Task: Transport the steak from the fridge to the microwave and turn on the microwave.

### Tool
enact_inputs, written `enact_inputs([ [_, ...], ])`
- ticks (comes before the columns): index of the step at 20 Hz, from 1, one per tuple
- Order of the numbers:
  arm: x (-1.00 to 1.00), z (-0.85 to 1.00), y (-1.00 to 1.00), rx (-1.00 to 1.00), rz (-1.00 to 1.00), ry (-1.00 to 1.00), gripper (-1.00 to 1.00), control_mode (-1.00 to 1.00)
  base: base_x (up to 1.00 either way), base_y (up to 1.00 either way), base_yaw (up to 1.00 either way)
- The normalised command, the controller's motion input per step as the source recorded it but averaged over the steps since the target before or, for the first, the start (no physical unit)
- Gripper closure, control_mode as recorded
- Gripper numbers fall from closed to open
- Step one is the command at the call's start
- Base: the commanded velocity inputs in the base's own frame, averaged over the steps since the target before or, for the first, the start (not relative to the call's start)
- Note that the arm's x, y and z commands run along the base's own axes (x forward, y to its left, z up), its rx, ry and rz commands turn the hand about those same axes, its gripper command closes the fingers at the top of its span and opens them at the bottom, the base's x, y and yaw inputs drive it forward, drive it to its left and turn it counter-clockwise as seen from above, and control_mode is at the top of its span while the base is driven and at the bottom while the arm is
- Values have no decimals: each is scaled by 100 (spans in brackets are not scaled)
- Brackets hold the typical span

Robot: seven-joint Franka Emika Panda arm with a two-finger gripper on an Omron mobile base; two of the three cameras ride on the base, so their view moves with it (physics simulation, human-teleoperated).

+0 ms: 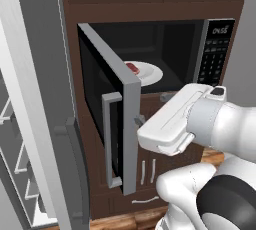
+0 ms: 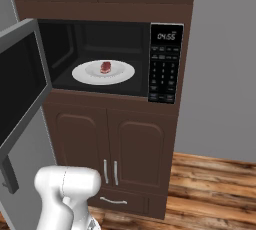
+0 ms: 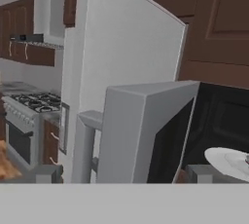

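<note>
The steak (image 2: 105, 67), a small red piece, lies on a white plate (image 2: 90, 75) inside the open microwave (image 2: 165, 64). In the left base view the steak (image 1: 132, 67) shows just past the microwave door (image 1: 127, 124), which is swung wide to the left. My gripper (image 1: 140, 121) is open at the door's free edge, below and in front of the steak. In the hand view the gripper (image 3: 126, 174) has its fingertips (image 3: 48, 173) wide apart, with the door edge (image 3: 141, 135) between them and nothing held. The fridge (image 1: 35, 99) stands open at the left.
The open fridge door with its dark handle (image 1: 75, 164) stands close to the left of the microwave door. Brown cabinets (image 2: 110, 144) sit under the microwave, above a wood floor (image 2: 210, 194). A stove (image 3: 29, 116) shows far off in the hand view.
</note>
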Motion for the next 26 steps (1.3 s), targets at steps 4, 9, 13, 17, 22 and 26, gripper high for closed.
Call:
enact_inputs([
  [4, 14, -39, 11, 11, -3, -10, -100, -100, 0, 0, 0],
  [9, 15, -41, 3, 10, -4, -9, -100, -100, 0, 0, 0],
  [13, 15, -40, 0, 11, -5, -9, -100, -100, 0, 0, 0],
  [17, 18, -40, 1, 10, -5, -9, -100, -100, 0, 0, 0],
  [22, 16, -37, 8, 10, -3, -7, -100, -100, 0, 0, 0],
  [26, 24, -40, 9, 8, -4, -6, -100, -100, 0, 0, 0],
])
